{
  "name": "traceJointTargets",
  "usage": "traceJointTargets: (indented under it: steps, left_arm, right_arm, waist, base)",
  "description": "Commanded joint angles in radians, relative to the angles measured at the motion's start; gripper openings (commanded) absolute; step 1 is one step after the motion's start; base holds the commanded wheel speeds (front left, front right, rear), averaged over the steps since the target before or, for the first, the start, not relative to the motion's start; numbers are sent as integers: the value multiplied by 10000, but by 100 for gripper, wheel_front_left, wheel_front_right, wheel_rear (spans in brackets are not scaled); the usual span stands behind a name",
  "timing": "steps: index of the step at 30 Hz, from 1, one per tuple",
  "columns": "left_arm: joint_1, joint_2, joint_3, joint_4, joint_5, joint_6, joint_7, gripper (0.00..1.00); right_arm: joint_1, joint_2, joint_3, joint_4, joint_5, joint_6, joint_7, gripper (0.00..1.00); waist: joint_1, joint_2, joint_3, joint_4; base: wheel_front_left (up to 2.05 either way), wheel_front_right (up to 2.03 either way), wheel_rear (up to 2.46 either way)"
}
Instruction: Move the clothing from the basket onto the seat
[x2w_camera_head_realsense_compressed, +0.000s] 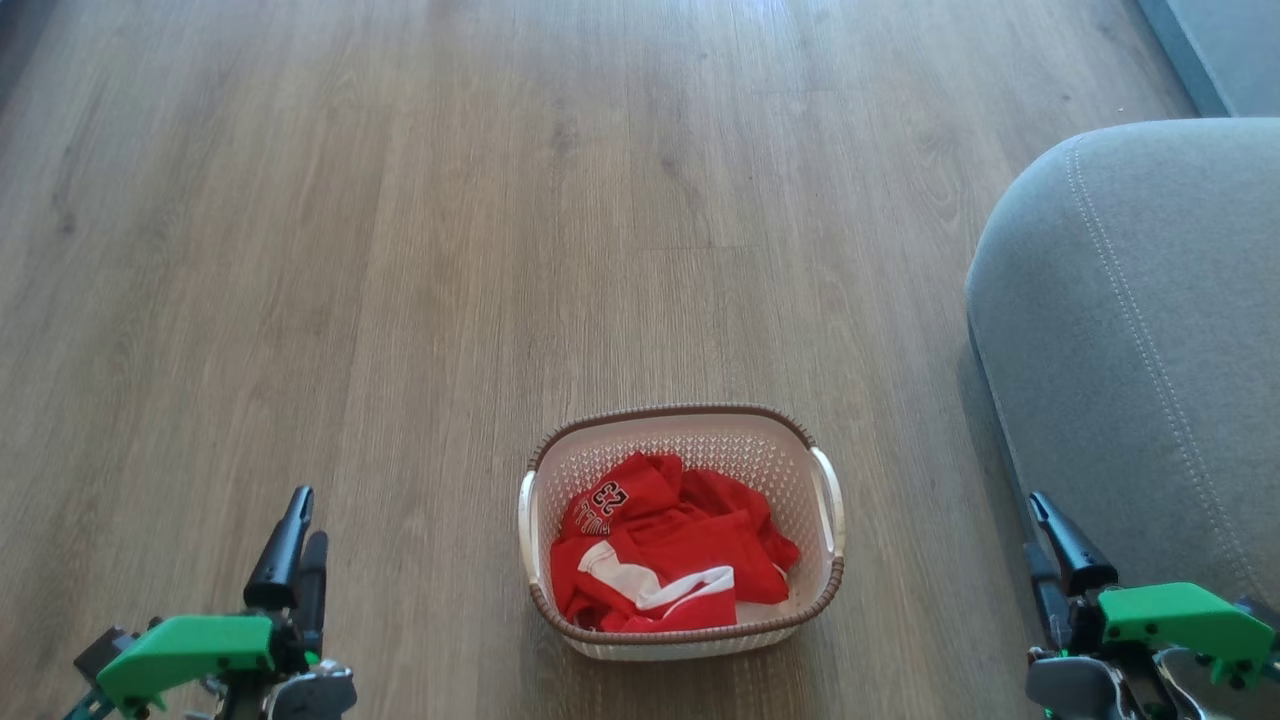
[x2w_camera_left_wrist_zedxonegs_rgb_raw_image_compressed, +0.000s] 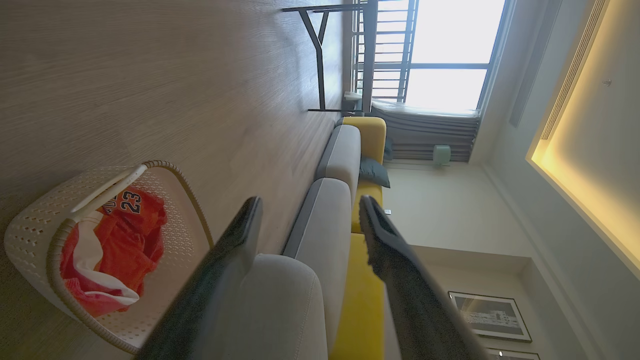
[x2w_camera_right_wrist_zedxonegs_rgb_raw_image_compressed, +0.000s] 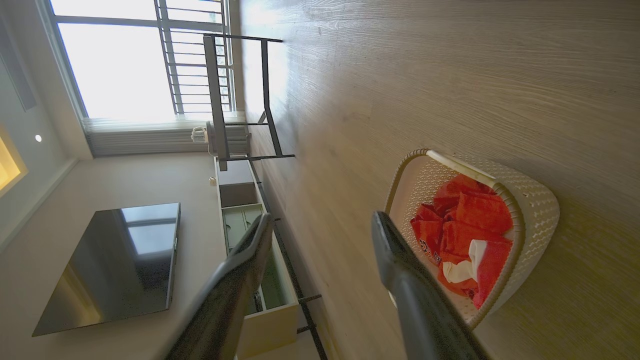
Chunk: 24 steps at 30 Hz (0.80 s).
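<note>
The clothing (x2w_camera_head_realsense_compressed: 665, 555) is lying bunched in the basket (x2w_camera_head_realsense_compressed: 700, 450) at the head view's lower centre, on wooden floor (x2w_camera_head_realsense_compressed: 400, 250); the seat (x2w_camera_head_realsense_compressed: 1130, 350) is filling the right edge, apart from the basket; the left gripper (x2w_camera_head_realsense_compressed: 303, 525) and right gripper (x2w_camera_head_realsense_compressed: 1040, 530) are hanging in the lower corners. In the left wrist view, its fingers (x2w_camera_left_wrist_zedxonegs_rgb_raw_image_compressed: 225, 260) are gaping wide, empty, with the basket at lower left; in the right wrist view, its fingers (x2w_camera_right_wrist_zedxonegs_rgb_raw_image_compressed: 410, 280) are gaping too, grasping nothing, one overlapping the basket's edge.
</note>
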Motion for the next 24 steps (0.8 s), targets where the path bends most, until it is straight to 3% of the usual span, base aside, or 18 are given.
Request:
traceJointTargets:
  steps: [1,24]
  left_arm:
    - [-413,27,17,-378,142,-12,-79,100]
    - [-323,28,107,-571,3455,178,-756,100]
  right_arm:
    - [-277,-43,30,-373,-198,9,-102,100]
    - [-271,-274,818,-1048,-4731,22,-776,100]
  waist:
    - [0,0,-1,3]
    - [0,0,-30,101]
  base:
    - [0,0,0]
    - [0,0,0]
